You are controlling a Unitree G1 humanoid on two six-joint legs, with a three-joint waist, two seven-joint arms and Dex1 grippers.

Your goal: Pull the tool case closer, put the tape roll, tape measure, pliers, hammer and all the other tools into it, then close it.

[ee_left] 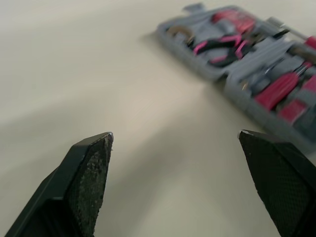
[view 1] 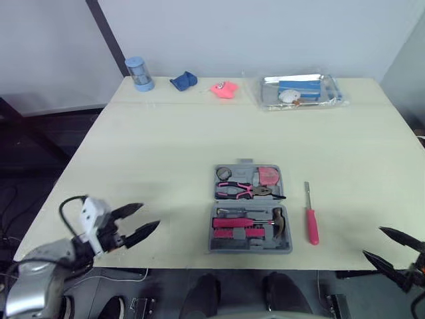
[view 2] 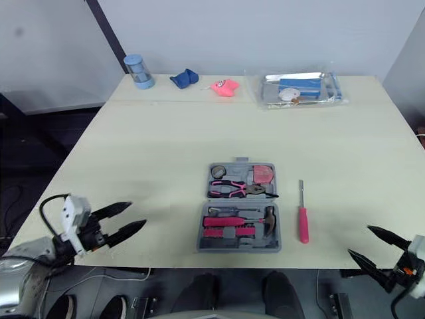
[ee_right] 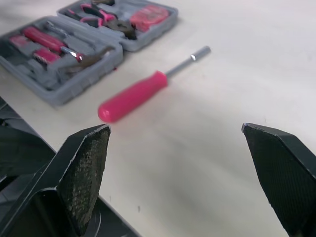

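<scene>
The grey tool case (view 1: 251,209) lies open near the table's front edge, in the middle. Its far half holds the pink-handled pliers (view 1: 246,191), a pink tape measure (view 1: 268,175) and a small tape roll (view 1: 224,173). Its near half holds the hammer (view 1: 279,222), a slim driver and a pink bit holder. A pink-handled driver (view 1: 311,220) lies on the table just right of the case. My left gripper (view 1: 139,223) hovers open and empty at the front left edge, well left of the case (ee_left: 256,79). My right gripper (view 1: 393,246) is open and empty off the front right corner, facing the driver (ee_right: 138,94).
Along the far edge of the table stand a blue cylinder (view 1: 139,73), a blue cloth (view 1: 183,81), a pink object (view 1: 224,89) and a clear plastic pack (view 1: 302,91) with items inside. Bare tabletop (view 1: 166,153) lies between them and the case.
</scene>
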